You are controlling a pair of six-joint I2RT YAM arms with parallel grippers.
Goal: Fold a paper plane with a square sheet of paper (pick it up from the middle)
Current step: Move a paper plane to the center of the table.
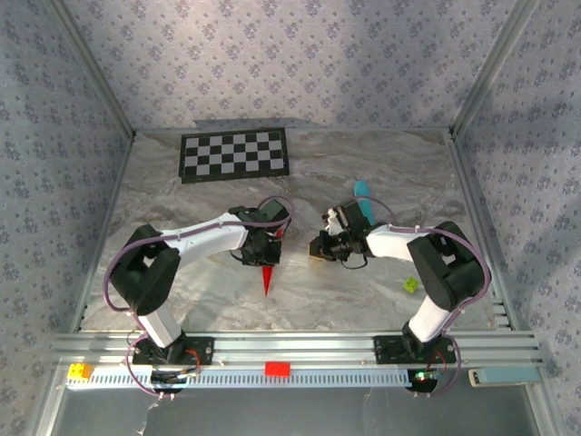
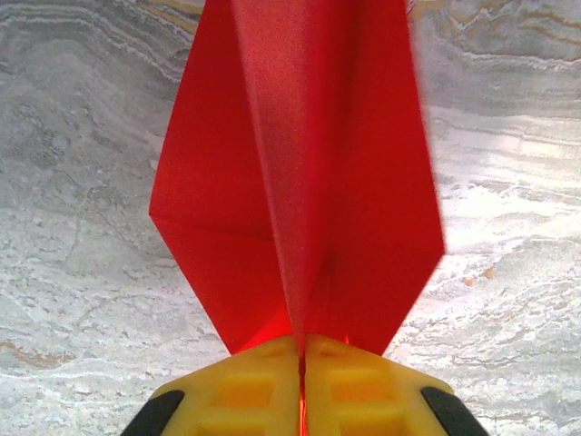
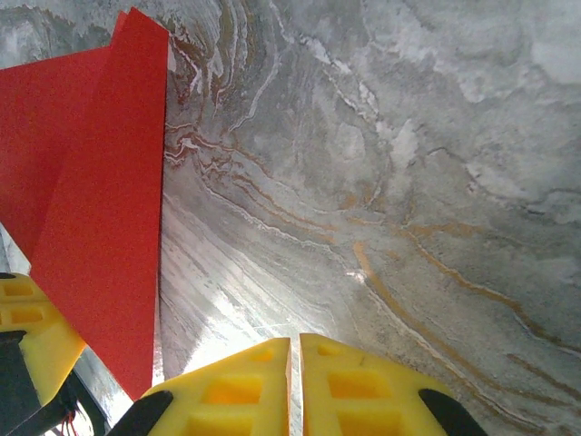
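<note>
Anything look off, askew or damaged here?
Nothing stands out. The plane is pinched at its crease in the left gripper, with crisp folds and no tears visible. The right gripper is shut and empty beside it. One small green thing lies loose by the right arm.
</note>
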